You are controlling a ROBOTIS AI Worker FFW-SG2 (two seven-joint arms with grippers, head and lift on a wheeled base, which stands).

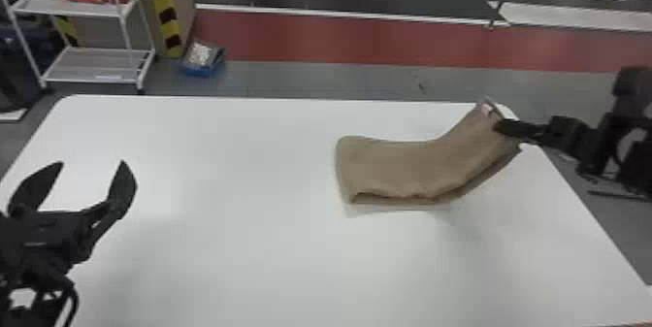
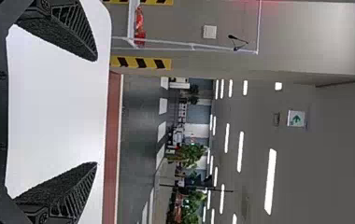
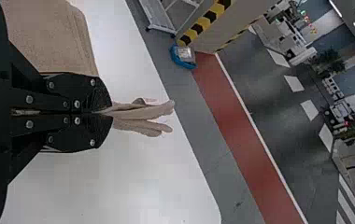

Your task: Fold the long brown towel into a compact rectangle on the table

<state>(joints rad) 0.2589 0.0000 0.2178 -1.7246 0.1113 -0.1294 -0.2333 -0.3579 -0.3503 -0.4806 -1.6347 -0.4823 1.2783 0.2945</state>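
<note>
With the black left gripper (image 1: pixel 92 161) open, the black right gripper (image 1: pixel 497 127) clenched the brown fabric towel (image 1: pixel 402 163) by its raised end above the flat white surface (image 1: pixel 233 214), the fold in hand likely requiring leftward transfer.

This looks like an industrial hall, with hazard tape (image 1: pixel 166 14), a red lane (image 1: pixel 310 40), a rack (image 1: pixel 80 8), ceiling lights (image 2: pixel 270 182) and a green arrow sign (image 2: pixel 297 118).

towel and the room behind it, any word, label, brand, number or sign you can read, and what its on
No words, brands or numbers can be read.
Green-and-white overhead sign: an arrow symbol, any lettering too small to read.
Brown towel: no readable text.
</note>
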